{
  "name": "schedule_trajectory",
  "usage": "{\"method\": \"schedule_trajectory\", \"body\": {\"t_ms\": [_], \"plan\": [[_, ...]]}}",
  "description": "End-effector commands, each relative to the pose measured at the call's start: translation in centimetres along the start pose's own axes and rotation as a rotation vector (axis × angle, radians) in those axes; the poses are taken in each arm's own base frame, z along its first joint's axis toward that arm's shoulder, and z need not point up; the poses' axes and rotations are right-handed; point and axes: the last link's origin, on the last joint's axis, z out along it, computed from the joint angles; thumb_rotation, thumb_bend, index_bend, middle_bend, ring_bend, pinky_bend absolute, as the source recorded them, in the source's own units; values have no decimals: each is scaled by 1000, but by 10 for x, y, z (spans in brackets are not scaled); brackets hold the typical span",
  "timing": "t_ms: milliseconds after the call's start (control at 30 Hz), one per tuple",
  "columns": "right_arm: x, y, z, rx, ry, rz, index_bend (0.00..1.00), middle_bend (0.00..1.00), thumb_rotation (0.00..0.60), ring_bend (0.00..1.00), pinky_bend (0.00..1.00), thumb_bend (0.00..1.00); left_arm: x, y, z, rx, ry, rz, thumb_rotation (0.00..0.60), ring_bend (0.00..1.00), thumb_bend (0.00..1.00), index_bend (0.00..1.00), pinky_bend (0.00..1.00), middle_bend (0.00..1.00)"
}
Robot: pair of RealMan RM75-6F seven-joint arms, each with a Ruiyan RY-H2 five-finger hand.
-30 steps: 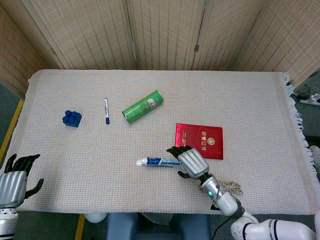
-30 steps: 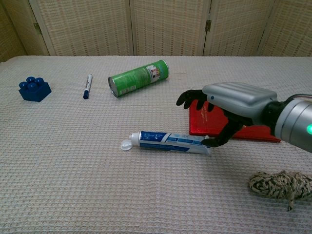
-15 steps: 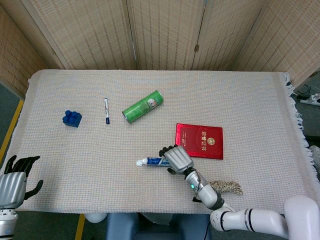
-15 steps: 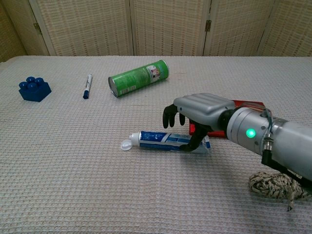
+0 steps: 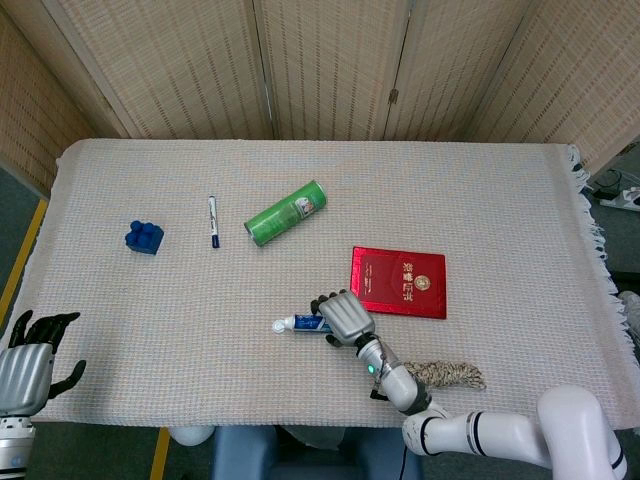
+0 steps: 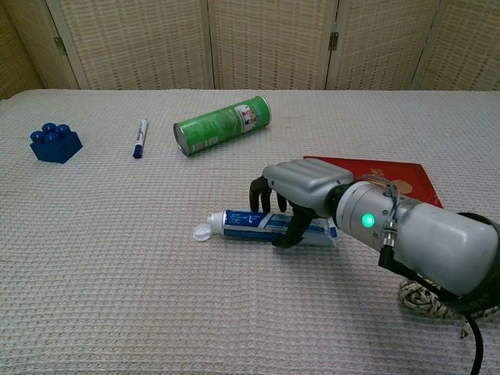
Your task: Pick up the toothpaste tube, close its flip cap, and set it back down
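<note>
The toothpaste tube (image 5: 303, 323) (image 6: 248, 221) lies flat on the cloth near the front middle, pointing left. Its white flip cap (image 5: 278, 326) (image 6: 202, 232) hangs open at the left end. My right hand (image 5: 343, 315) (image 6: 301, 190) arches over the tube's right half, fingers down behind it and thumb in front. The tube still rests on the table. My left hand (image 5: 27, 362) hovers off the table's front left corner with fingers spread, holding nothing.
A red booklet (image 5: 400, 282) (image 6: 391, 173) lies just right of the hand, and a coil of rope (image 5: 452, 375) (image 6: 426, 301) sits near the front edge. Farther back are a green can (image 5: 287, 212) (image 6: 223, 125), a pen (image 5: 213, 221) (image 6: 141, 137) and a blue block (image 5: 144, 237) (image 6: 55, 142).
My right hand has slid left along the tube from its tail end and dropped lower, fingers now straddling its body. The tube and the left hand have not moved.
</note>
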Motion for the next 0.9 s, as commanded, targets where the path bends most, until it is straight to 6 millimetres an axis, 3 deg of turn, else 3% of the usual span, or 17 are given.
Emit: {"method": "schedule_trajectory", "body": {"t_ms": [33,367,567,700,900], "plan": [[-1,-1,2,-3,-1,-5,396,415,600,411,398,304,0,-1,0,1,1,-2,600,200,361,228,78,253],[-4,-1,4,-14,4,-2,468,467,600,453,417,323,-1,-5,0,6,3,-7,600,200,361,228,78,253],[-4,-2,8,-12,6,-2,540,522,600,539,457,548,4,-3,5,-18,24,-5,600,200,361,226,80,253],[0,-3,6,5,21,12,595,565,600,609,537,705,9,2,10,-51,39,-13,600,202,360,226,81,253],[14,-3,-4,56,64,91,667,626,600,710,606,869,15,13,22,-120,51,-33,600,216,361,226,102,253]]}}
